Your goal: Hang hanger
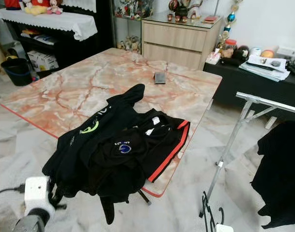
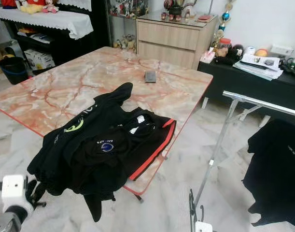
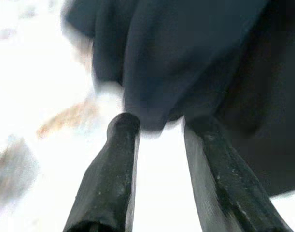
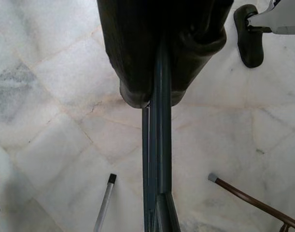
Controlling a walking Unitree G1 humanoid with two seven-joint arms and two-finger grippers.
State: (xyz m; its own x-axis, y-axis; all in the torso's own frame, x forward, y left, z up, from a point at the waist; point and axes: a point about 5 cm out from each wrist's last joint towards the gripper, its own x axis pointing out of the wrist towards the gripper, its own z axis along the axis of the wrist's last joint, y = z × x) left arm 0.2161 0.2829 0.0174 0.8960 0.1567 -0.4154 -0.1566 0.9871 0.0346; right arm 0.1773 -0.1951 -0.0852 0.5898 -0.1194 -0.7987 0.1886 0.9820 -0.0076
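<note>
Right gripper [image 4: 159,96] clamped on hanger [image 4: 157,159]; shaft runs lengthwise | left gripper [image 3: 161,130] parted at clothes [image 1: 113,150]

Left hand [image 3: 161,125]: two long black fingers [image 3: 108,179], scuffed, matte. White boxy wrist block [image 1: 36,193], black cable, silver forearm.

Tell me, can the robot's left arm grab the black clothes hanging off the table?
Probably yes. The left gripper is open, its fingers just short of the pile of black clothes drooping over the near edge of the marble table. Nothing sits between them.
</note>
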